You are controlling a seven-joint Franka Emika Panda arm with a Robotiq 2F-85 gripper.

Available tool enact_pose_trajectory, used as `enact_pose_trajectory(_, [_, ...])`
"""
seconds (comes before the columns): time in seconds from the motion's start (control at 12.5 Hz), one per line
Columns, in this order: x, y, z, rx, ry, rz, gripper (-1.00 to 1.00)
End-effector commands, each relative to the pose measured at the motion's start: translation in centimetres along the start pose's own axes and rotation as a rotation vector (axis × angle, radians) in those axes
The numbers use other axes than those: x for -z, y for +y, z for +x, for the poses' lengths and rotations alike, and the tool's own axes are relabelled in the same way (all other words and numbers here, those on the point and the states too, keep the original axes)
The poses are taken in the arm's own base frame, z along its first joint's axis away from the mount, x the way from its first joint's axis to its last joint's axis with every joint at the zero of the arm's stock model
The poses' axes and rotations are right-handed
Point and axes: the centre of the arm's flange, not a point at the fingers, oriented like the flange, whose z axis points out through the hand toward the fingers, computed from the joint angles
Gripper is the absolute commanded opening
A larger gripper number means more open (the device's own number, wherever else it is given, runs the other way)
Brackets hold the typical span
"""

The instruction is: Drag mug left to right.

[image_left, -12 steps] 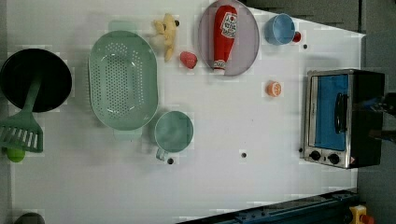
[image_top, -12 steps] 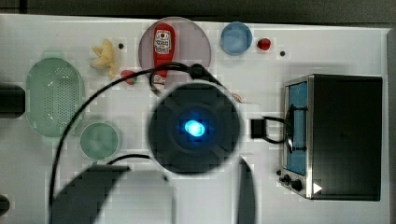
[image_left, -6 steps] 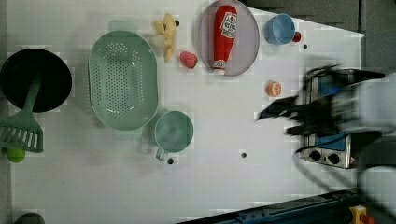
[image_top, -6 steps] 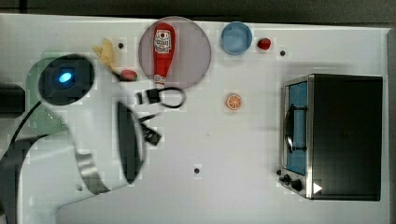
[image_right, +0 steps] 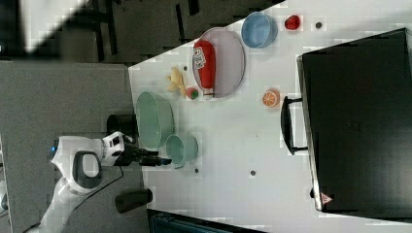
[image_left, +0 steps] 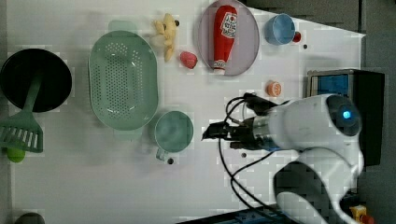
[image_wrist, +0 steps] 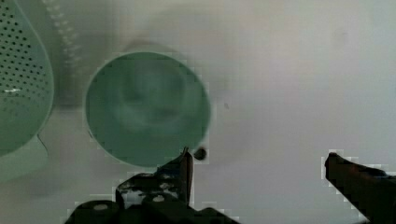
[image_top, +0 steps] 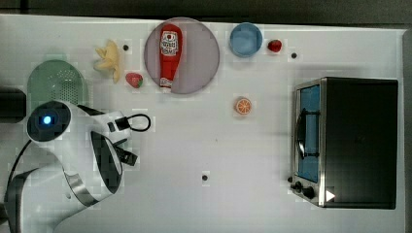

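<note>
One mug (image_left: 173, 131) stands just ahead of the end effector (image_left: 212, 134), whose fingers are spread wide and empty. Approach is the step in hand; next, I judge, comes bracketing the rim before dragging it across the desk (image_left: 116, 186).

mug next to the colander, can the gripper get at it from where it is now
Probably yes. The open gripper sits just off the mug on the left view's right, with only bare table between. The colander crowds the mug's far side, not the approach.
</note>
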Motion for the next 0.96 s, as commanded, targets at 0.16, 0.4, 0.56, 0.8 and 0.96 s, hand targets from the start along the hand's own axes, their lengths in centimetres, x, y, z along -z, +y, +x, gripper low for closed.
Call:
enact_pose_trajectory(0.16, [-3.8,-0.2,0.6,0.040,0.116,0.010,1.00])
enact_pose_trajectory(0.4, [-7.9,-0.6,1.1,0.143,0.158,0.001,1.00])
enact_pose_trajectory(0.56, [-10.5,-1.0,1.6,0.216,0.170,-0.012,1.00])
enact_pose_trajectory(0.8, [-13.4,-1.6,2.2,0.263,0.165,0.014,1.00])
enact_pose_trajectory(0.96, [-14.0,-1.6,2.3,0.288,0.169,0.002,0.69])
